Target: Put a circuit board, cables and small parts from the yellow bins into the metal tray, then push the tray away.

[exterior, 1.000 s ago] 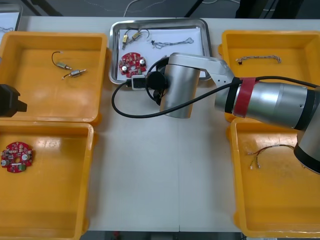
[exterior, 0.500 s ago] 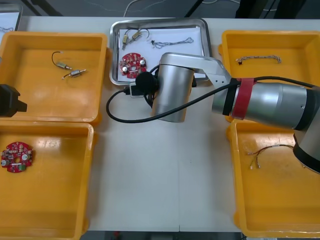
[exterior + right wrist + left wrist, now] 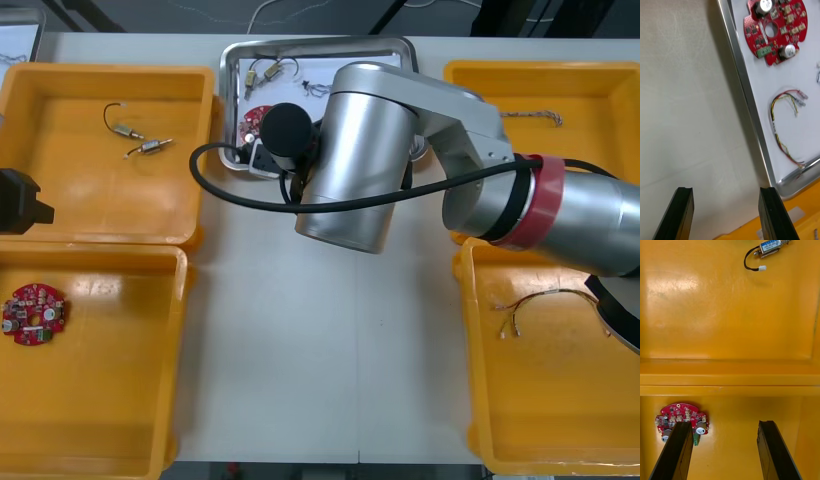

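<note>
The metal tray stands at the table's far middle, white inside. In it lie a round red circuit board, a red and yellow cable and small metal parts. My right arm reaches over the tray's near half. My right gripper is open with nothing between its fingers, above bare table just outside the tray's rim. My left gripper hangs open over the near left bin, beside another red circuit board. The left arm is parked at the left edge.
The far left yellow bin holds small metal parts. The near left bin holds the spare circuit board. A twisted cable lies in the far right bin, a thin cable in the near right bin.
My right arm has risen and drawn back toward the table's near side, hiding more of the tray. The left arm has not moved.
</note>
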Available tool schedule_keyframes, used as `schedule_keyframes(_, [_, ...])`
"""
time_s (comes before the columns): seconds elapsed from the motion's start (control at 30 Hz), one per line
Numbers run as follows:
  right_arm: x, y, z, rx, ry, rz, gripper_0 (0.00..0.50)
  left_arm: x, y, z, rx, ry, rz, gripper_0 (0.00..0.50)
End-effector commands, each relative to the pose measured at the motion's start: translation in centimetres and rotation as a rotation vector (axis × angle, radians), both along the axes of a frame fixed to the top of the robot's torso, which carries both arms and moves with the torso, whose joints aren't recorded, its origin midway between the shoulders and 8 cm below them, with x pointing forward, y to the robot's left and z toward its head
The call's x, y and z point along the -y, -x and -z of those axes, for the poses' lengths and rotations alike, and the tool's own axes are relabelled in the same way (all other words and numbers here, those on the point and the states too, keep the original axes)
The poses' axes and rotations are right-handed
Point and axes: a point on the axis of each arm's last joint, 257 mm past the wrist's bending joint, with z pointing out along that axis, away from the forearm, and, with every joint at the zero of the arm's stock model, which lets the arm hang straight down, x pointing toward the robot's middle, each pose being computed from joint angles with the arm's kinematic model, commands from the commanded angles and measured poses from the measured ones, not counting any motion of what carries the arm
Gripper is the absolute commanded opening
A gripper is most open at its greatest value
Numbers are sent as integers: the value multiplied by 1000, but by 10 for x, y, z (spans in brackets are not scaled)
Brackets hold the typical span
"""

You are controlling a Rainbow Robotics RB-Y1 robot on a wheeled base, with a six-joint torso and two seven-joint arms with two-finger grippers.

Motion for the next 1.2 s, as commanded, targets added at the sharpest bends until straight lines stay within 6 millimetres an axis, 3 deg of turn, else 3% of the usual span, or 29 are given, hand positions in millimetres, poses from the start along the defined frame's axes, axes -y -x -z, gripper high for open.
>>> schedule_keyframes(0.03, [27,10,-13,-33,-80,85,500,4,2,-2,13,-22,33,500])
schedule_keyframes(0.2, [65,32,-15,-125,-205,251,500,4,2,-2,13,-22,33,500])
schedule_keyframes(0.47, [113,51,-17,-183,-337,427,500,4,2,-2,13,-22,33,500])
schedule_keyframes(0.7, [169,73,-19,-221,-460,637,500,4,2,-2,13,-22,33,500])
schedule_keyframes(1.2, [261,99,-16,-248,-606,964,500,4,2,-2,13,-22,33,500])
